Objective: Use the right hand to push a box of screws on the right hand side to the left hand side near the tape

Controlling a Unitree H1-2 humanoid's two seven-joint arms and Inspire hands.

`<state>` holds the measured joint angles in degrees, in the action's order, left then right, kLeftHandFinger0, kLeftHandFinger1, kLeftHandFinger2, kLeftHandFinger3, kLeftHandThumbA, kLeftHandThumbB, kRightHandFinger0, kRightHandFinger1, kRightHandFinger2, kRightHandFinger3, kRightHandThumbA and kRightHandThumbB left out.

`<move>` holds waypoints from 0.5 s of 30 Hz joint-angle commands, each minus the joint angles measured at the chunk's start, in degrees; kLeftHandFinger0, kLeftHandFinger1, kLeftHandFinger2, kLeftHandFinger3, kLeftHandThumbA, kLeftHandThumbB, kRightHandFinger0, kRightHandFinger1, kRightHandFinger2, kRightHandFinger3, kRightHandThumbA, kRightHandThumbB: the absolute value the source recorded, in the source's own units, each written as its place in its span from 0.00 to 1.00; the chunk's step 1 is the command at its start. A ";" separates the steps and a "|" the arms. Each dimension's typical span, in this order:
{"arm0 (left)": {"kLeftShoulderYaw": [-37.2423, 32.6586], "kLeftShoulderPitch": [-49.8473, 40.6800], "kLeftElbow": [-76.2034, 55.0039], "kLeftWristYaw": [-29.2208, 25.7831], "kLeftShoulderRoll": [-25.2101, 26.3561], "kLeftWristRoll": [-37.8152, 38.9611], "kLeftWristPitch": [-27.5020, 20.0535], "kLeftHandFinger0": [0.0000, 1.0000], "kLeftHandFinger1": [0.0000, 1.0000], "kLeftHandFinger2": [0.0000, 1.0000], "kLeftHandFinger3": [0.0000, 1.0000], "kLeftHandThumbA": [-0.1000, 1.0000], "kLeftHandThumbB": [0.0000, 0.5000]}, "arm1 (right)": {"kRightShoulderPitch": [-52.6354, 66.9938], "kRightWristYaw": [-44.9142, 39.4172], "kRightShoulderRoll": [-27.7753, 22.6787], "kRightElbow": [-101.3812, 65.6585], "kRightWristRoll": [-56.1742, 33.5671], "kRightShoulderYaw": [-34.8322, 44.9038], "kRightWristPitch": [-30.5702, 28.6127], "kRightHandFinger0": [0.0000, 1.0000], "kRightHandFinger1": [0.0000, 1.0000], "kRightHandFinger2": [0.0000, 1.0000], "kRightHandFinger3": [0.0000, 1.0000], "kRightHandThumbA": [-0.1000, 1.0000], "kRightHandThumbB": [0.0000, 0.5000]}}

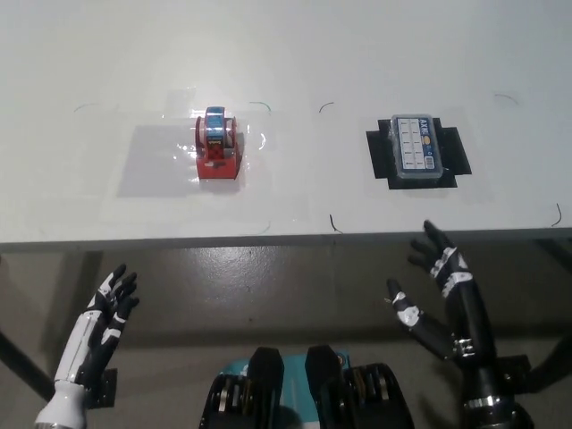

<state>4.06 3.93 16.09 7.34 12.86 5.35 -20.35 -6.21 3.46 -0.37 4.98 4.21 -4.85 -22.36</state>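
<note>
Down below the table's near edge, the black right hand (438, 286) hangs with fingers spread wide, holding nothing; the white left hand (107, 308) rests low on the other side, also spread and empty. On the smooth white table (295, 54), the box of screws (416, 148) lies flat on the right over a black cross-shaped mark (451, 152), a clear rectangular case, long axis running away from the robot. Well apart to its left stands the red tape dispenser (218, 145).

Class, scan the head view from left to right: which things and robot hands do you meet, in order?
White left robot hand → red tape dispenser → box of screws → black right robot hand, which sits just below the box, in front of the table edge.
</note>
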 commanded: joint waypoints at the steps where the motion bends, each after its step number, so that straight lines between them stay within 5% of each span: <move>1: 0.72 0.23 -1.41 0.76 0.82 0.98 -3.90 1.00 1.00 1.00 1.00 0.83 0.51 | -2.32 4.91 0.17 -6.55 2.49 2.15 -4.57 0.91 0.98 1.00 0.98 0.76 0.20; 3: 0.70 -0.25 -1.45 0.80 0.81 1.02 -4.05 1.00 1.00 1.00 1.00 0.83 0.51 | -4.37 6.83 -0.02 -7.88 5.16 4.05 -4.57 1.00 1.00 1.00 1.00 0.85 0.23; 15: 0.53 -1.70 -1.36 0.59 0.56 0.82 -4.41 1.00 1.00 1.00 1.00 0.83 0.51 | -21.43 4.65 -6.98 -0.20 3.74 10.75 3.95 1.00 1.00 1.00 1.00 0.95 0.17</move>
<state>4.07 2.51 16.11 7.40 12.84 5.68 -22.04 -22.55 8.07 -5.43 2.51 7.99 4.92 -20.45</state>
